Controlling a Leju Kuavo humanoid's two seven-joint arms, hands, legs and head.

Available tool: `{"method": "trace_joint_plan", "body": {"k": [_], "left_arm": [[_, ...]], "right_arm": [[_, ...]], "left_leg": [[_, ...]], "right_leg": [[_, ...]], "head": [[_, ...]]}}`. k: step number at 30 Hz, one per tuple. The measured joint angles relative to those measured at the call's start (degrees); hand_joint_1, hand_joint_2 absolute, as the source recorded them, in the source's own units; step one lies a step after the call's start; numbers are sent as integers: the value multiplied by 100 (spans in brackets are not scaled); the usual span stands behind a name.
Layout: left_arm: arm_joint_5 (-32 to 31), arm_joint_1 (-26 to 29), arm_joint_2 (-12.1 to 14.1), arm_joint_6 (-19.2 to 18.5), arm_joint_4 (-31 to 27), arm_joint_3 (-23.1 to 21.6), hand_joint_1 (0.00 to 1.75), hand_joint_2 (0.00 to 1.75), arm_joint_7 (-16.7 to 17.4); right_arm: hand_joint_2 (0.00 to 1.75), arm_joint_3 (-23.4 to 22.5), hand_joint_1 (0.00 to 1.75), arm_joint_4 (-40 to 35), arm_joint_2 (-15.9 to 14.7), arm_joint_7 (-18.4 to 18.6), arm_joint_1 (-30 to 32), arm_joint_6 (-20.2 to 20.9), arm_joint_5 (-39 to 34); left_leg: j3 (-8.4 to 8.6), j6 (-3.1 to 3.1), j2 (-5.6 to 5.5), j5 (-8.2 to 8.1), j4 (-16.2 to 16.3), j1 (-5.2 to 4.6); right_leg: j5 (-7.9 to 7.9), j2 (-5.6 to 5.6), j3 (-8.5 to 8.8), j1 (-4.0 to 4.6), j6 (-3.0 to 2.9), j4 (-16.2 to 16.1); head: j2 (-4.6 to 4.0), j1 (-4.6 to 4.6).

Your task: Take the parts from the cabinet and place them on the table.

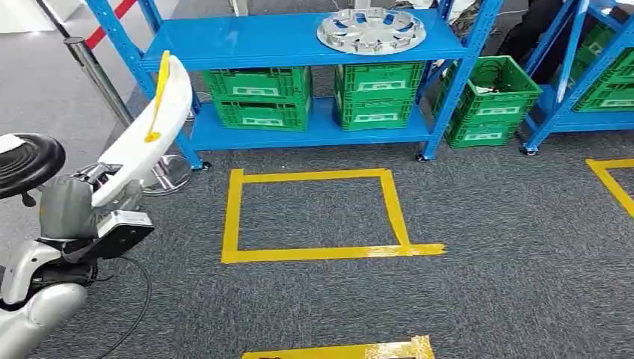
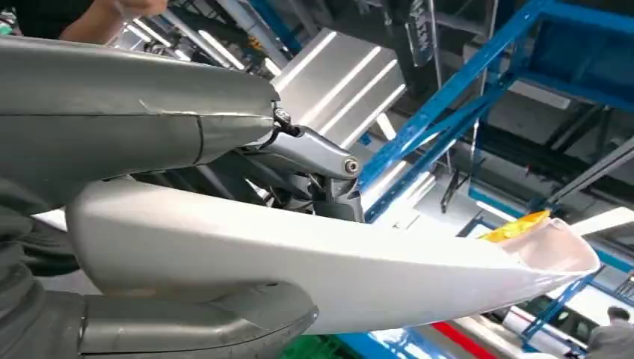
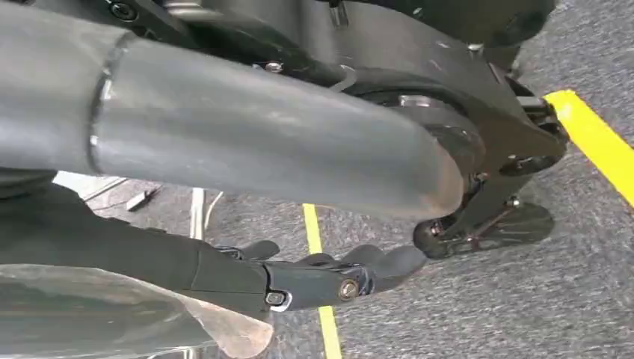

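My left hand [image 1: 96, 188] grips a long white curved part [image 1: 149, 127] with a yellow strip along one edge, and holds it up at the left, pointing toward the blue cabinet [image 1: 299, 45]. In the left wrist view the thumb [image 2: 194, 329] and fingers [image 2: 314, 153] clamp the white part [image 2: 336, 262] from both sides. A silver wheel cover [image 1: 371, 30] lies on the cabinet's top shelf. My right hand [image 3: 321, 278] hangs over the carpet with its fingers stretched out and nothing in them.
Green crates [image 1: 262, 97] fill the cabinet's lower shelf, and another crate [image 1: 493, 101] stands on the floor to its right. A yellow tape square [image 1: 318, 217] marks the carpet before the cabinet. A metal stanchion post [image 1: 97, 75] stands left of it. A second blue rack [image 1: 598, 67] is at the right.
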Motion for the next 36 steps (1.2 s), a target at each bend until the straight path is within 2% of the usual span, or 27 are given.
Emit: {"method": "trace_joint_plan", "body": {"k": [1,2,3,4,5,6,12,15,20,32,33,36], "left_arm": [[27,-20,0,-2,2,-11,175,175,0],[42,-44,2,-2,4,-17,175,175,0],[68,-56,2,-2,11,-24,175,175,0],[83,-59,4,-2,17,-24,175,175,2],[96,-67,7,-2,20,-26,175,175,7],[120,-77,0,-2,22,-39,175,175,7],[206,-101,-13,-9,39,-68,175,175,7],[225,-122,-24,-15,55,-70,175,175,7],[230,-132,-28,-33,66,-72,175,175,2],[227,-165,-33,-13,72,-76,175,175,-2],[225,-168,-28,-9,72,-76,175,175,-2],[201,-177,0,13,72,-72,175,175,-2]], "right_arm": [[0,5,0,0,0,-7,-1,2,0],[0,9,0,0,2,-13,0,2,0],[0,18,0,2,2,-20,-11,0,0],[0,13,0,4,0,-26,-18,0,0],[0,11,0,4,0,-35,-14,0,0],[0,13,0,4,0,-39,-12,0,2],[0,15,0,13,-9,-61,-9,0,0],[0,15,0,22,-11,-79,-12,0,0],[0,15,0,26,-11,-85,-13,0,0],[0,4,0,48,-11,-111,-3,0,0],[0,2,0,55,-11,-114,0,0,0],[0,4,0,76,-11,-133,-11,0,0]], "left_leg": [[321,39,-1,212,-519,-9],[598,112,-4,274,-1029,-33],[684,143,-2,207,-1142,-50],[663,147,-2,226,-1189,-66],[664,138,-1,221,-1272,-58],[644,102,-2,232,-1261,-55],[606,148,2,254,-1248,-79],[584,167,2,266,-1242,-89],[547,196,3,305,-1238,-98],[538,181,3,315,-1238,-91],[521,223,0,305,-1189,-118],[496,287,-10,350,-1267,-107]], "right_leg": [[1,2,-11,11,2,20],[0,-3,-38,7,5,40],[15,-6,-91,31,35,64],[44,-5,-115,21,79,67],[29,-4,-135,30,81,93],[44,1,-155,36,-1,97],[104,7,-208,11,99,54],[125,7,-254,-1,130,50],[162,7,-230,-10,170,51],[169,7,-247,-9,160,61],[197,2,-248,-31,202,45],[210,-24,-239,-13,231,31]], "head": [[0,-4],[0,4],[0,9],[0,-7],[0,-4],[0,13],[0,7],[0,7],[0,2],[0,2],[0,0],[0,-7]]}}
